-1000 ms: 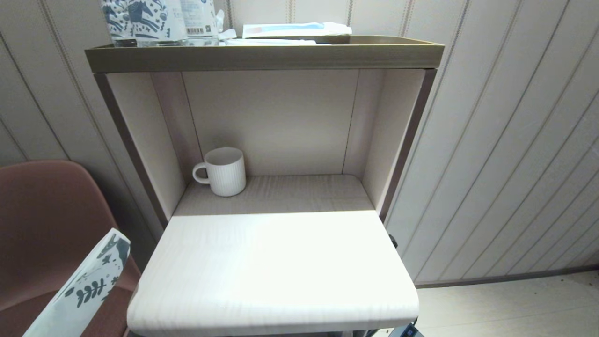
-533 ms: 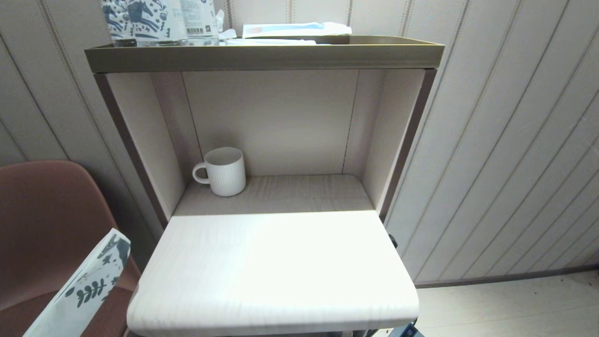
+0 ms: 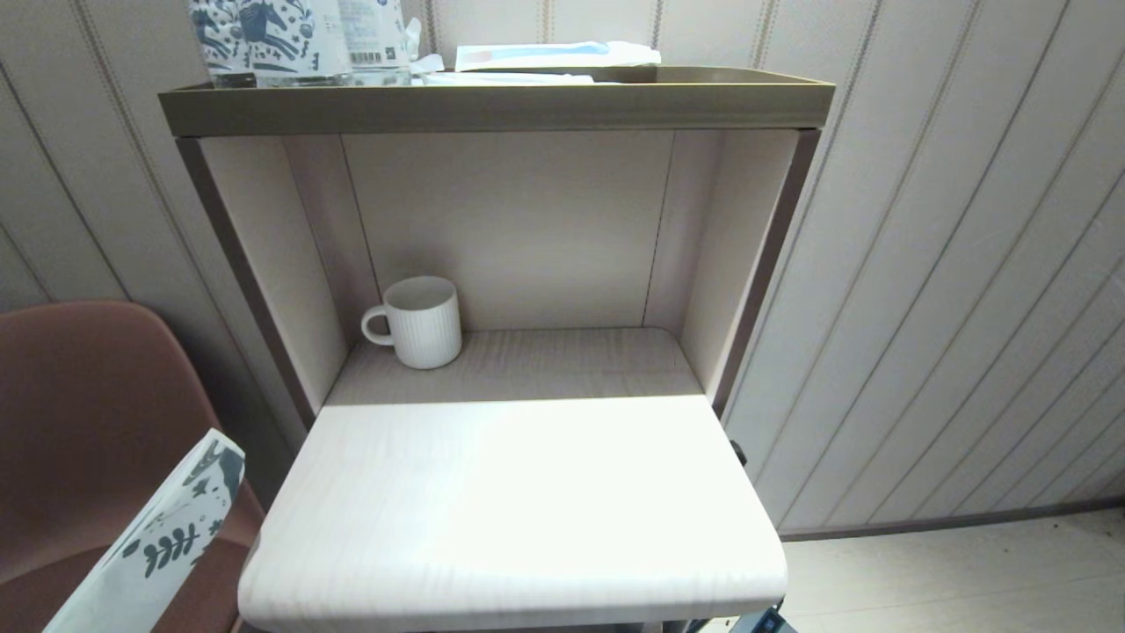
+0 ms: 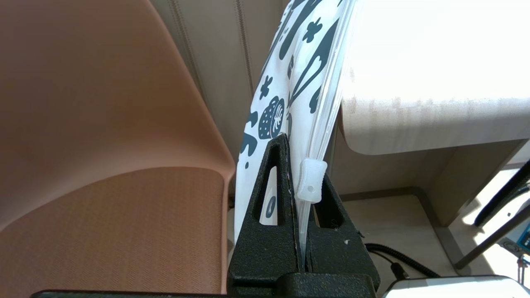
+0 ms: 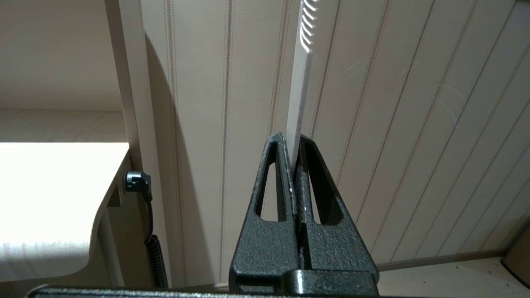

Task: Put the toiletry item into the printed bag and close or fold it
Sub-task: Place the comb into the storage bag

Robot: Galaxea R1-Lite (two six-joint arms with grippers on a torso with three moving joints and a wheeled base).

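Flat white plastic printed bag with dark-blue leaf print (image 4: 290,78) is pinched in the fully closed left gripper (image 4: 296,174) by its zip edge beside the small white slider (image 4: 311,182), low left in the head view; thin film, judged light, limp and slippery. Thin white plastic comb (image 5: 301,82), judged stiff and light, is clamped at its handle end in the closed right gripper (image 5: 293,165), centre frame. No legible writing is seen.

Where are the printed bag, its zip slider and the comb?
printed bag (image 4: 271,95), left wrist view, on the leaf-printed face above the left gripper.
zip slider (image 4: 311,181), left wrist view, on the white slider body.
comb (image 5: 299,95), right wrist view, on the flat handle above the right gripper.
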